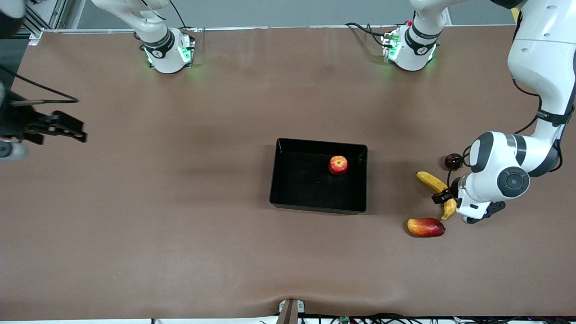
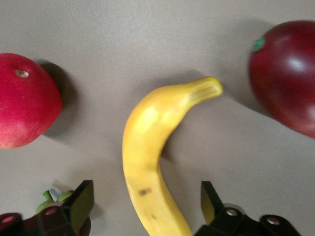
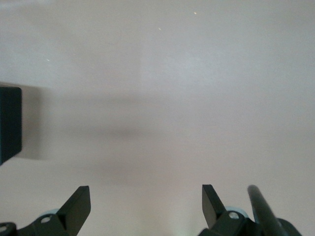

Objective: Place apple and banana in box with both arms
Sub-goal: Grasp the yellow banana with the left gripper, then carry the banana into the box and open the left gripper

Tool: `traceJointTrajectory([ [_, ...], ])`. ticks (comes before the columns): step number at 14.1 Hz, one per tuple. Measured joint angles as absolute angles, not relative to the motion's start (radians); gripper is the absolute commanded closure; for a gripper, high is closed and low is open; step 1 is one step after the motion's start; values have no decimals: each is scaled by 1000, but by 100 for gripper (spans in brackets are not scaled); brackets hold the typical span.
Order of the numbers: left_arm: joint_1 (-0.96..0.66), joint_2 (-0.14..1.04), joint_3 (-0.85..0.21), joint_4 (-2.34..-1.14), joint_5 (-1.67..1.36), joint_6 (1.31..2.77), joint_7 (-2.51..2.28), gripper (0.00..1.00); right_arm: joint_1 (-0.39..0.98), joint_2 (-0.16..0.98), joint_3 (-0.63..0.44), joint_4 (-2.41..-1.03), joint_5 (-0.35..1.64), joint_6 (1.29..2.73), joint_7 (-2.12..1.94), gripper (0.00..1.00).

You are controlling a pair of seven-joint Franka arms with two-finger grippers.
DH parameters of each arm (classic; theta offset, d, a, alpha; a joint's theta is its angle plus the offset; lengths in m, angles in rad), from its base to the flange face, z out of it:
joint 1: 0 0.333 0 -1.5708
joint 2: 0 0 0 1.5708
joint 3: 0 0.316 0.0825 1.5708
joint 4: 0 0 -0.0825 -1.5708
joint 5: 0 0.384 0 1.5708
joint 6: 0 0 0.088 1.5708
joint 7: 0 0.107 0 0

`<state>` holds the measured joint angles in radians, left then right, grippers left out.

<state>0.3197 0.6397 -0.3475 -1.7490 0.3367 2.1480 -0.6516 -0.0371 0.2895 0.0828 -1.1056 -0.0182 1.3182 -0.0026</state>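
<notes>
**Banana between open fingers, apple in the tray**

Table (image 1: 180, 225) surface is a matte brown mat, faintly rippled at the edge nearest the front camera. At the right arm's end of it the right gripper (image 1: 67, 128) hangs over bare mat, still moving; its wrist view shows both black fingers (image 3: 78, 206) spread wide with nothing between them and only a dark corner of the box (image 3: 10, 123) at the rim of the picture.

The box (image 1: 288, 198) is a shallow, glossy black rectangular tray with low walls, lying mid-table. The apple (image 1: 338, 165), small, round, red streaked with yellow, sits inside it near the corner toward the left arm's end and farther from the front camera.

Toward the left arm's end, well apart from the box, lies the banana (image 1: 432, 181), curved and smooth yellow. A dark maroon round fruit (image 1: 453, 160) sits just beside it, farther from the front camera; an elongated red-yellow oval fruit (image 1: 425, 227) lies nearer. The left arm's white wrist hides part of the banana.

The left gripper (image 2: 147, 206) is low over the banana (image 2: 147, 147), fingers (image 2: 81, 204) released and wide, straddling it without touching.
</notes>
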Motion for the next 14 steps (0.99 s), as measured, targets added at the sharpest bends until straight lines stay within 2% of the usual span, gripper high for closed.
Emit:
traceJointTrajectory([
  [1, 326, 650, -348, -1752, 344, 2152, -652, 54, -65, 284, 83, -1128, -15, 1325, -19, 0],
  [2, 330, 660, -348, -1754, 351, 2158, -652, 79, -88, 269, 83, -1164, -6, 1346, -28, 0],
  [3, 331, 668, -348, -1755, 353, 2164, -652, 100, -107, 246, 83, -1212, 8, 1374, -32, 0],
  [7, 331, 658, -356, -1748, 355, 2160, -653, 100, -128, 96, 86, -1461, 33, 1508, -35, 0],
  [9, 330, 610, -380, -1732, 355, 2097, -654, 100, -128, 27, 97, -1564, 34, 1545, -35, 0],
  [11, 329, 534, -444, -1723, 355, 2017, -671, 100, -127, -9, 104, -1616, 34, 1559, -37, 0],
  [14, 318, 446, -610, -1705, 355, 1945, -789, 100, -127, -19, 103, -1620, 34, 1563, -73, 0],
])
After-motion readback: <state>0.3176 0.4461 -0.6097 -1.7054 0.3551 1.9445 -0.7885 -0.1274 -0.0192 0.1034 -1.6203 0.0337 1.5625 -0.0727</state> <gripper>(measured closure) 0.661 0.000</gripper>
